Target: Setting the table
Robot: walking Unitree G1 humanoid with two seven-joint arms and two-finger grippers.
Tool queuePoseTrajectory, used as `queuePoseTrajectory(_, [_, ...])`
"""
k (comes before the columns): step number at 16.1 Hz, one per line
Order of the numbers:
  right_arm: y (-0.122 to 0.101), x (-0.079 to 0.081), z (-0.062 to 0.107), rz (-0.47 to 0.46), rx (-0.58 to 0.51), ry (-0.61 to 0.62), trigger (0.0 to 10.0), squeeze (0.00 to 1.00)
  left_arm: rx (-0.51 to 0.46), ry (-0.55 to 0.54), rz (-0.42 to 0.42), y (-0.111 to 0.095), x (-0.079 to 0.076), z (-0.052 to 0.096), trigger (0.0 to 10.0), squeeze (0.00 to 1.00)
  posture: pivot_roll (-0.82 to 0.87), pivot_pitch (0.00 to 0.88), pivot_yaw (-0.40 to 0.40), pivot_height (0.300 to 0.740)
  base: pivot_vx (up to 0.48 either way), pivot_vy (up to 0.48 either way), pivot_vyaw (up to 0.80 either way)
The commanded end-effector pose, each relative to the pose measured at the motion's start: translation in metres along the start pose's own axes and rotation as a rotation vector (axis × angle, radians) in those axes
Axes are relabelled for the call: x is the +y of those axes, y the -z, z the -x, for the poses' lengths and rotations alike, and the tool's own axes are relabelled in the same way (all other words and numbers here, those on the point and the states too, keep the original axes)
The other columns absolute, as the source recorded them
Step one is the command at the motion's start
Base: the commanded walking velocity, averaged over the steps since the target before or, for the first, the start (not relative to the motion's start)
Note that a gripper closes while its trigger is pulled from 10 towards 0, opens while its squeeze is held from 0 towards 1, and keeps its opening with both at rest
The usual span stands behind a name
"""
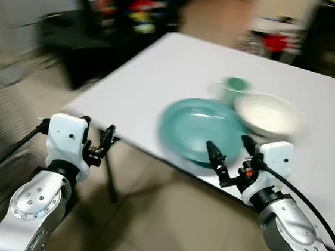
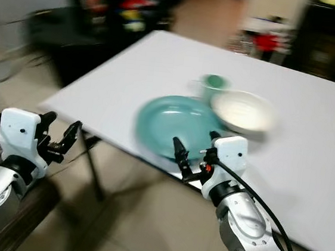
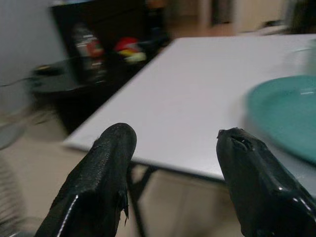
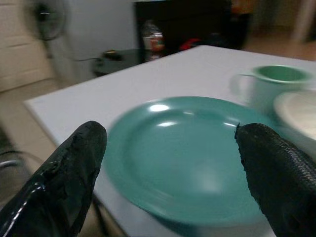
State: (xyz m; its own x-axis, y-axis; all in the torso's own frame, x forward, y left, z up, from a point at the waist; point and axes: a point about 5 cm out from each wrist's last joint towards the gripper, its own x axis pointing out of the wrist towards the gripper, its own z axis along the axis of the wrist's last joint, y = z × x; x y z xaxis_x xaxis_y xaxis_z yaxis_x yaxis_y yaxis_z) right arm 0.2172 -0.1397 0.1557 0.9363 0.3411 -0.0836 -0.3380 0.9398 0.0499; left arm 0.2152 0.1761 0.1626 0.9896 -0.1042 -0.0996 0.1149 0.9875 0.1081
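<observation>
Both silver arms reach forward at the bottom of the head views, blurred a little; beyond them stands the white table [image 1: 159,89], the largest thing in sight, its near corner pointing toward the left arm and its near edge running under the right one; behind it are dark, blurred furniture and red and yellow shapes too smeared to name.

On the table near its front edge lies a teal plate [image 4: 182,153], shallow and bare; just behind it to the right sits a cream bowl [image 1: 266,113], touching or nearly touching the plate's rim, I cannot tell which; a small green mug [image 4: 271,86] stands beside the bowl, further back.

Right gripper [image 1: 230,153] is held at the table edge directly before the plate, fingers spread wide and holding nothing, the plate framed between them in the right wrist view.

Left gripper [image 1: 97,135] is off the table's near corner over the floor, fingers likewise apart and holding nothing.
</observation>
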Motion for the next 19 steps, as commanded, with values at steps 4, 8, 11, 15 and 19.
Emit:
queuePoseTrajectory(4, [0.001, -0.003, 0.002, -0.041, -0.014, 0.022, 10.0, 1.00, -0.007, -0.021, -0.007, 0.000, 0.004, -0.001, 10.0, 0.00, 0.01, 0.000, 0.089, 0.740, 0.000, 0.000, 0.80])
queuePoseTrajectory(8, [0.002, -0.004, 0.005, -0.057, -0.006, 0.007, 10.0, 1.00, -0.003, -0.039, -0.010, 0.001, 0.008, 0.003, 10.0, 0.00, 0.02, 0.000, 0.076, 0.740, 0.000, 0.000, 0.80])
queuePoseTrajectory(11, [0.001, -0.007, -0.003, -0.061, -0.006, 0.013, 10.0, 1.00, -0.025, -0.045, 0.009, 0.000, 0.004, -0.004, 10.0, 0.00, 0.00, 0.000, 0.064, 0.740, 0.000, 0.000, 0.80])
queuePoseTrajectory(15, [-0.001, -0.013, -0.005, -0.071, -0.010, 0.023, 10.0, 1.00, -0.027, -0.055, 0.017, 0.000, 0.003, 0.000, 10.0, 0.00, 0.01, 0.000, 0.038, 0.740, 0.000, 0.000, 0.80])
queuePoseTrajectory(19, [-0.003, -0.007, -0.006, -0.047, -0.009, -0.034, 10.0, 1.00, -0.037, -0.050, 0.038, -0.002, 0.005, -0.003, 10.0, 0.00, 0.01, 0.000, 0.039, 0.740, 0.000, 0.000, 0.80])
